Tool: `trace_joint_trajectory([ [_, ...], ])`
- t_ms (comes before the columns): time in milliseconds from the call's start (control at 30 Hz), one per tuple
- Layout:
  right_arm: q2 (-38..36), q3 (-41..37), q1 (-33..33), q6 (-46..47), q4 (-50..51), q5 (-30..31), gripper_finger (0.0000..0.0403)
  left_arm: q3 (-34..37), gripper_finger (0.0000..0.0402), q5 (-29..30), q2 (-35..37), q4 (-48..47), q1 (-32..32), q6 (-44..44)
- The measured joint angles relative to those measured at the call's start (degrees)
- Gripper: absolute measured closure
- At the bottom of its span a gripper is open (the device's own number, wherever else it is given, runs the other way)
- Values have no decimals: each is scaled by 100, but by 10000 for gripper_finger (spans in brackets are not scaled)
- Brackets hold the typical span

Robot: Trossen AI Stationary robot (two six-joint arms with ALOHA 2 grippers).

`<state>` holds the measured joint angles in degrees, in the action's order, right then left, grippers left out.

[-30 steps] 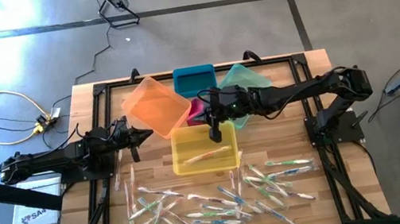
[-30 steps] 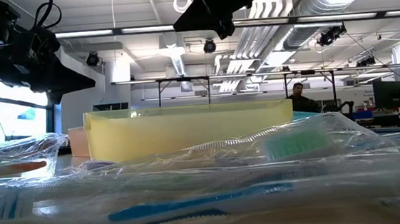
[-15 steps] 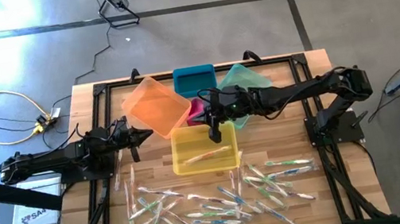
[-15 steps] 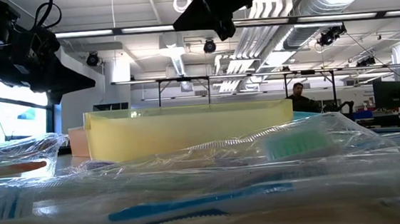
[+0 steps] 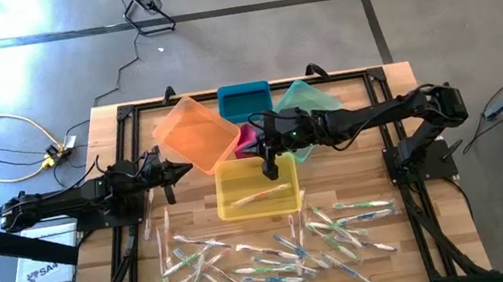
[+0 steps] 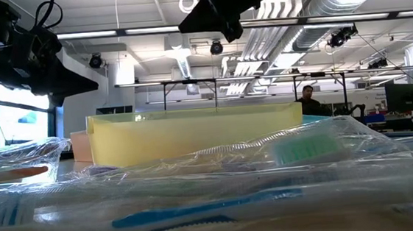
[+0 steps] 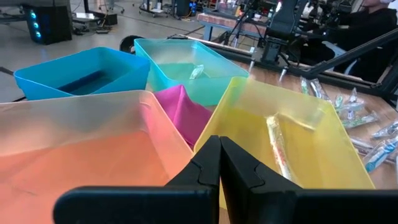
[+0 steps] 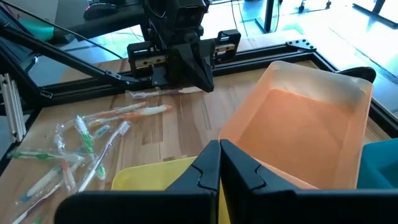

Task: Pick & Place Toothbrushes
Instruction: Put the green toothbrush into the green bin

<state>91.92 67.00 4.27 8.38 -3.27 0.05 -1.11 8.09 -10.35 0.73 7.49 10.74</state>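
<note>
Wrapped toothbrushes [image 5: 279, 248]: scattered on the wooden table [image 5: 432, 133] — nearer than both jaws.
Yellow bin [image 5: 254, 186]: one toothbrush inside, beneath the right gripper [image 5: 271, 170] — jaws closed, empty.
Left gripper [image 5: 171, 170]: closed, empty, beside the orange bin [image 5: 194, 130].

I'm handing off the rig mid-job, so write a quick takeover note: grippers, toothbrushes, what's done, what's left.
Right gripper: shut, empty, above the yellow bin.
Left gripper: shut, empty, waiting at the table's left beside the orange bin.
Done: one wrapped toothbrush lies in the yellow bin; one small wrapped item in the teal bin.
Left: the loose toothbrushes scattered across the table's front.
</note>
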Motion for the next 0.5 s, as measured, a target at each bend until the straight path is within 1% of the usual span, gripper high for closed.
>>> trace_joint_trajectory([
  [500,2,0,0,-111,-14,2,401,-1,402,5,0,0,-1,-44],
])
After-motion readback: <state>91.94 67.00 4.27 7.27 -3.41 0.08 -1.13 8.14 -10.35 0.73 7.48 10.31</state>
